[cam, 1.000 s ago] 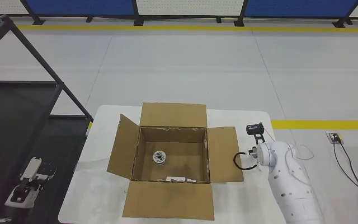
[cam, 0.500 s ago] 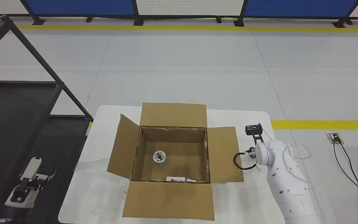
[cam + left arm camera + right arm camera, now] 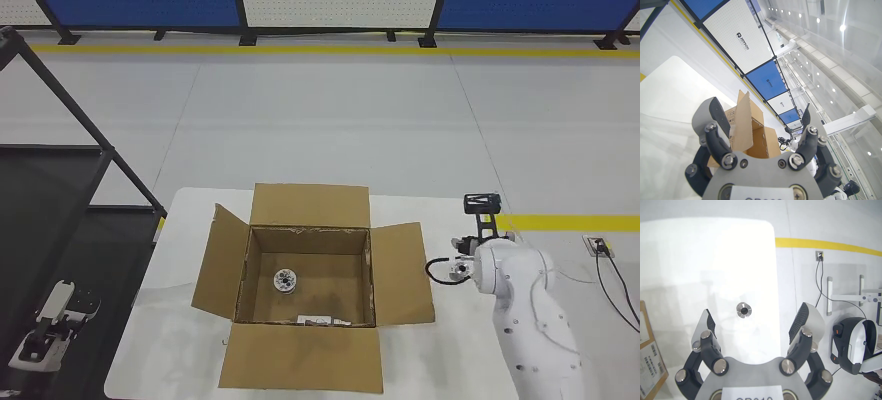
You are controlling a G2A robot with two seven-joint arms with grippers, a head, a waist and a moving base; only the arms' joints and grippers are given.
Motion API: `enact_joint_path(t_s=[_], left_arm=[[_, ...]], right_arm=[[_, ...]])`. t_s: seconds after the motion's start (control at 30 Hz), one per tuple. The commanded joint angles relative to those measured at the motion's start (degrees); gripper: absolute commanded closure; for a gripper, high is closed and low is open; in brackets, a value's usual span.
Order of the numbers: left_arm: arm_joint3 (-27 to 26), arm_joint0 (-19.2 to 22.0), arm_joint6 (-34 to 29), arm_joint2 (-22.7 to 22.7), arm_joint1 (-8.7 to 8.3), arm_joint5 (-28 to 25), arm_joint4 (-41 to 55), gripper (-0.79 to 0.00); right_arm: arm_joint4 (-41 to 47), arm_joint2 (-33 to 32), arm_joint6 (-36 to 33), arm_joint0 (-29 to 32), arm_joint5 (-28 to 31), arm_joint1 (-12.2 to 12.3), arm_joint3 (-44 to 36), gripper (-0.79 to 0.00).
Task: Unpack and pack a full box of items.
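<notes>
Small metal cylinder [image 3: 743, 310] on table [image 3: 696, 256] sits beneath right gripper [image 3: 755, 312], fingers spread apart

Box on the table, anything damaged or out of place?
The cardboard box stands square, flaps open. Its flap edges look ragged in the left wrist view, and one small metal part sits alone on the table, outside it.

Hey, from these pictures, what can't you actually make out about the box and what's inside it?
Top view: the small round item on the box floor is too small to identify.
Top view: a pale strip by the near wall is too small to tell label from item.
Left wrist view: the box's own flap and walls hide its inside.
Right wrist view: the picture's edge cuts the box off.
</notes>
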State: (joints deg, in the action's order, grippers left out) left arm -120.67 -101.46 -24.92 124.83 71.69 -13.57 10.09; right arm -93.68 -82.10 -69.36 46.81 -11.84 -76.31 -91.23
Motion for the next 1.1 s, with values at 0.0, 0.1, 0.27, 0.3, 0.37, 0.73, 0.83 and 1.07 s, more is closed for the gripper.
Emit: enact_joint_path(t_s=[0.0,0.1,0.27,0.3,0.37,0.73,0.83,1.07], left_arm=[[0.0,0.0,0.0,0.0,0.0,0.0,0.0,-0.785],[0.0,0.0,0.0,0.0,0.0,0.0,0.0,-0.785],[0.0,0.0,0.0,0.0,0.0,0.0,0.0,-0.785],[0.0,0.0,0.0,0.0,0.0,0.0,0.0,-0.785],[0.0,0.0,0.0,0.0,0.0,0.0,0.0,-0.785],[0.41,0.02,0.0,-0.48,-0.12,1.04,-0.84,-0.785],[0.39,-0.06,-0.37,-0.44,-0.18,1.38,-0.87,-0.785],[0.41,-0.07,-0.39,-0.43,-0.19,1.45,-0.9,-0.785]], right_arm=[[-0.66,0.88,-0.07,0.86,-0.16,-0.13,-5.46,-0.785],[-0.8,3.17,0.74,1.75,0.17,-0.45,-11.73,-0.785],[4.55,7.64,3.92,2.12,3.28,-1.16,-17.64,-0.785],[6.21,8.71,4.29,1.88,4.6,-1.31,-17.96,-0.785],[8.48,11.09,4.37,1.09,7.26,-1.6,-17.61,-0.785],[22.99,26.43,3.88,-8.53,19.23,-4.5,-4.39,-0.785],[26.12,30.8,4.64,-11.78,20.3,-5.83,2.59,-0.785],[33.51,38.96,10.67,-17.99,20.41,-9.69,18.54,-0.785]])
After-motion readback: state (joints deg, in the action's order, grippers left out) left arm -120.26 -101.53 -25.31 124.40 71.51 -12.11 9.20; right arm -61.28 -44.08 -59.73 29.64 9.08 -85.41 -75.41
